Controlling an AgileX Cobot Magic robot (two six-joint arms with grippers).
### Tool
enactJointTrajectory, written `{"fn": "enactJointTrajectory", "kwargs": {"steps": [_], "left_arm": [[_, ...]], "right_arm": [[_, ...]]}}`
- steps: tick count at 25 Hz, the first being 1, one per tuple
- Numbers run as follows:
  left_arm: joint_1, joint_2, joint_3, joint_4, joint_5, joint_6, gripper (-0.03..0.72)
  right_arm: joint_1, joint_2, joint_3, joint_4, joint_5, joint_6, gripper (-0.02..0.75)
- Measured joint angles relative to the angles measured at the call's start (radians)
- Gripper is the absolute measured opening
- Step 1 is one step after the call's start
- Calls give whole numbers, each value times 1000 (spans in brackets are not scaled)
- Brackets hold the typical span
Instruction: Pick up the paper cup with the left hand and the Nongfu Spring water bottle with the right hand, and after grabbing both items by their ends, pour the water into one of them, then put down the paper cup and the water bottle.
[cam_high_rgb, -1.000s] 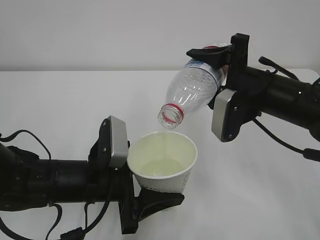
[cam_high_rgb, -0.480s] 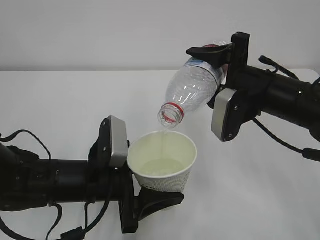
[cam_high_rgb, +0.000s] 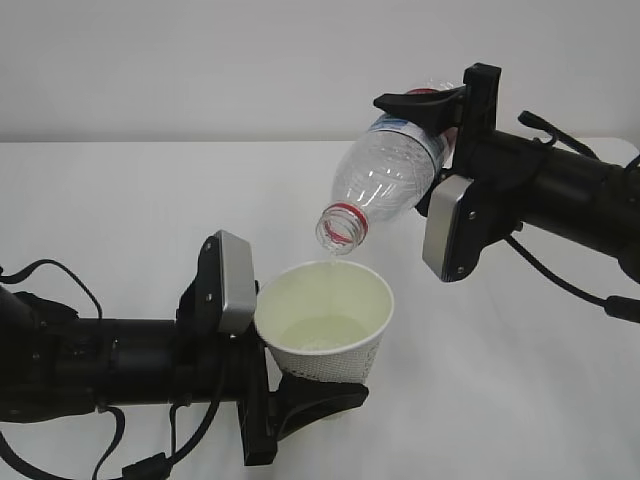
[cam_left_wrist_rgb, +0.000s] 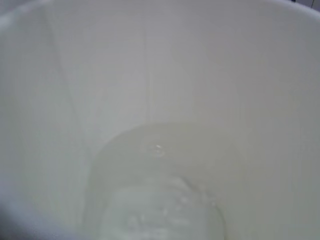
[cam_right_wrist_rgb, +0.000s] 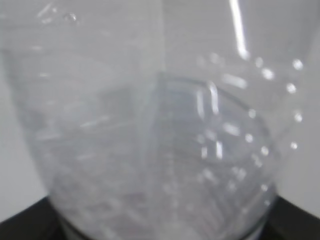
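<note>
White worktop is running under a pale wall. Left hand is gripping the paper cup at its base, upright, water pooling inside. Right hand is clamping the Nongfu Spring water bottle at its bottom end, tilting it mouth-down just above the cup rim.

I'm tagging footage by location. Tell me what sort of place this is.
Probably a lab or test bench rather than a home: a bare white table against a plain white wall, and two black robot arms, one holding a paper cup, the other tipping a Nongfu Spring water bottle over it. Nothing domestic shows.
</note>
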Motion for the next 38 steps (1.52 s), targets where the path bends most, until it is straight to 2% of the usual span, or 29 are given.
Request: {"fn": "enactJointTrajectory", "kwargs": {"steps": [38], "left_arm": [[0,0,0,29,2,0,509]], "right_arm": [[0,0,0,2,-10,-51,491]]}}
